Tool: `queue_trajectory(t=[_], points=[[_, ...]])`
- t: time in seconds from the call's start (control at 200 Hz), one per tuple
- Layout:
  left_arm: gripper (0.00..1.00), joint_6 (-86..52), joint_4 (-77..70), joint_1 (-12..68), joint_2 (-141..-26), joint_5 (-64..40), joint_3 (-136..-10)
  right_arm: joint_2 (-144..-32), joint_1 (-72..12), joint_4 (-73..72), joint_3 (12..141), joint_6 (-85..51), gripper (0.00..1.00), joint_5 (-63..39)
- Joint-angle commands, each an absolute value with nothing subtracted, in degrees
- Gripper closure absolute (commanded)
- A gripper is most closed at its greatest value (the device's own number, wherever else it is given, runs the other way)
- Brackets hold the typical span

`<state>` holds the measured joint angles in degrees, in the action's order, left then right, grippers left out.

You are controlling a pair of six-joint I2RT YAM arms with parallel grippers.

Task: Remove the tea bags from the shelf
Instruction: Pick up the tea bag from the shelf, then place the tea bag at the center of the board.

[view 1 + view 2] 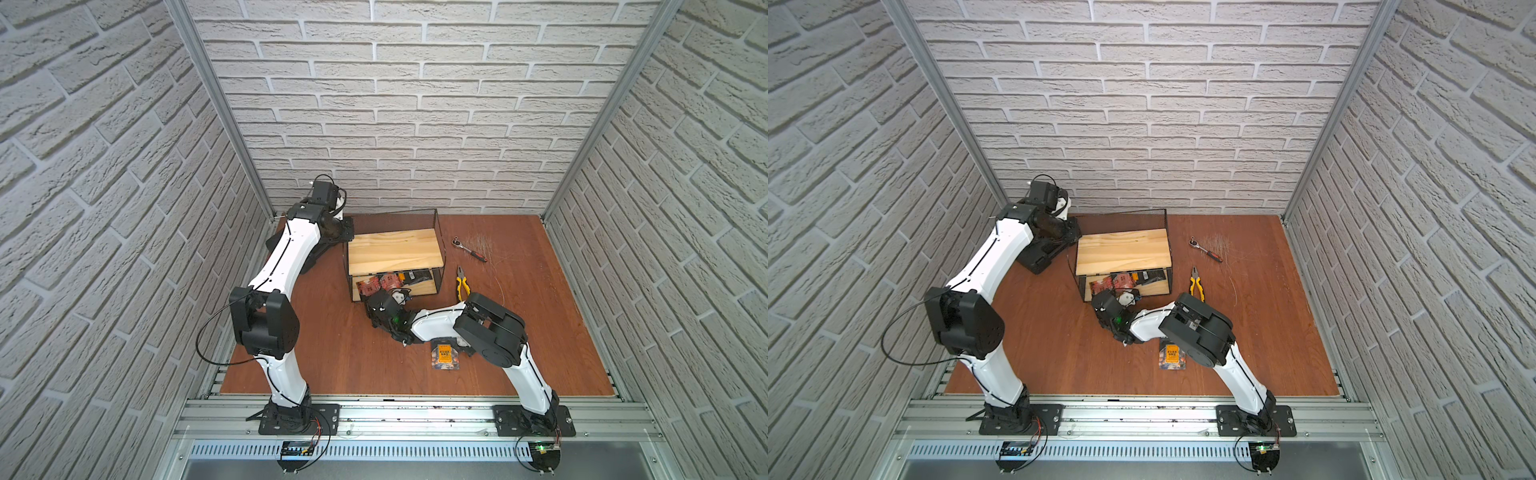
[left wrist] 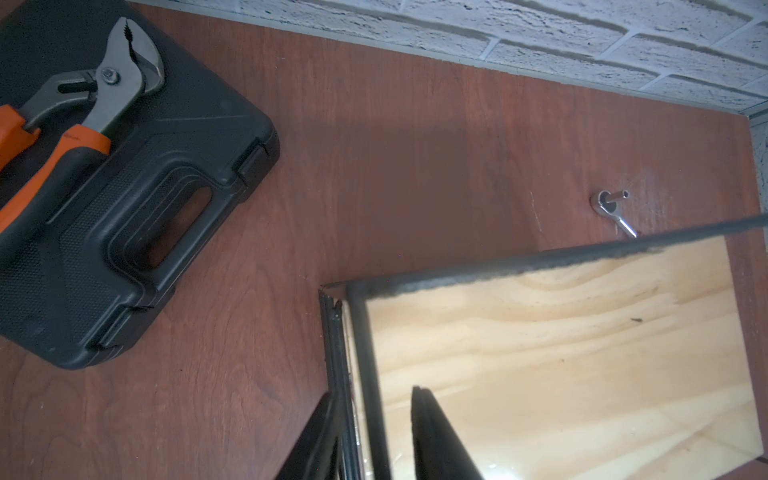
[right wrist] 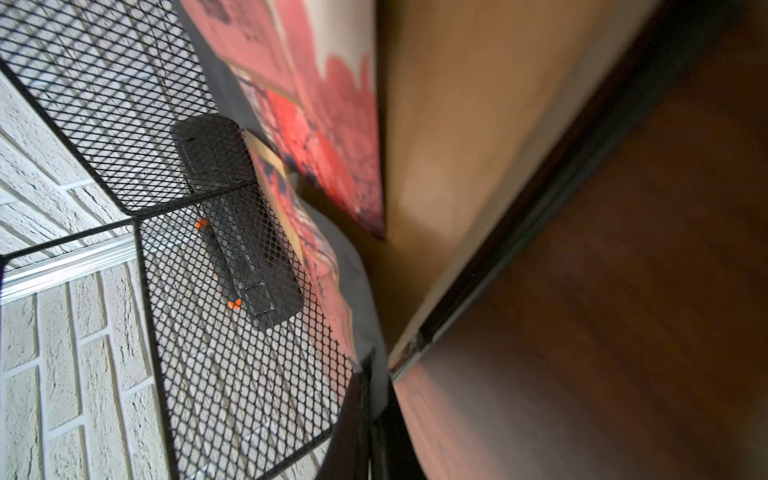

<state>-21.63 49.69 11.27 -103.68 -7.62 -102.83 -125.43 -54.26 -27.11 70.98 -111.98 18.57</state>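
- The shelf [image 1: 395, 251], pine boards in a black mesh frame, stands toward 12 o'clock on the reddish-brown tabletop [image 1: 332, 357].
- Its lower tier opens toward 6 o'clock and holds the tea bags. In both top views two red ones [image 1: 369, 286] [image 1: 1123, 279] lie at the 9 o'clock end. Black ones with orange labels [image 1: 402, 276] lie toward 3 o'clock.
- The right arm [image 1: 436, 324] extends from 5 o'clock to the open front of that tier.
- The right jaws are closed and pinch the edge of a red tea bag [image 3: 324, 257]. This sachet bends from the tier down into the grip. Which of the two red ones in the top views it is, I cannot tell.
- The left arm [image 1: 286, 249] stretches to the shelf's 9 o'clock end.
- The left jaws are open astride the frame's top rim there. One finger [image 2: 320, 436] sits outside the mesh and the other finger [image 2: 436, 436] over the top board.
- A loose tea bag [image 1: 444, 356], black with an orange label, lies flat on the tabletop at 5 o'clock of the shelf. It is well apart from the shelf and just beside the right arm's elbow.
- Yellow-handled pliers [image 1: 463, 284] lie at 4 o'clock, just beside the shelf.
- A ratchet wrench [image 1: 469, 248] lies at 3 o'clock, near the shelf.
- A black tool case [image 2: 124, 216] sits at 9 o'clock of the shelf, with orange-handled groove-joint pliers [image 2: 95, 95] on its lid.
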Motion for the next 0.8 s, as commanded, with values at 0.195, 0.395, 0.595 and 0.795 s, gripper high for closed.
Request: queue_trajectory(t=[0.195,0.395,0.595,0.795], points=[[0.67,-21.2,50.4,11.0,-105.5,-7.9,-104.3,-111.2,-54.3,-25.5,63.7,-105.8,0.97,13.7],[0.67,-20.9,50.5,10.9,-105.6,-7.8,-104.5,-102.3,-53.9,-23.5,54.6,-97.9,0.97,2.8],[0.67,-20.9,50.3,10.9,-105.7,-8.0,-104.4,-98.3,-53.0,-22.6,51.1,-89.0,0.97,-11.0],[0.67,-20.8,50.2,10.9,-105.8,-8.0,-104.4,-98.4,-54.8,-15.0,55.2,-79.1,0.97,-19.4]])
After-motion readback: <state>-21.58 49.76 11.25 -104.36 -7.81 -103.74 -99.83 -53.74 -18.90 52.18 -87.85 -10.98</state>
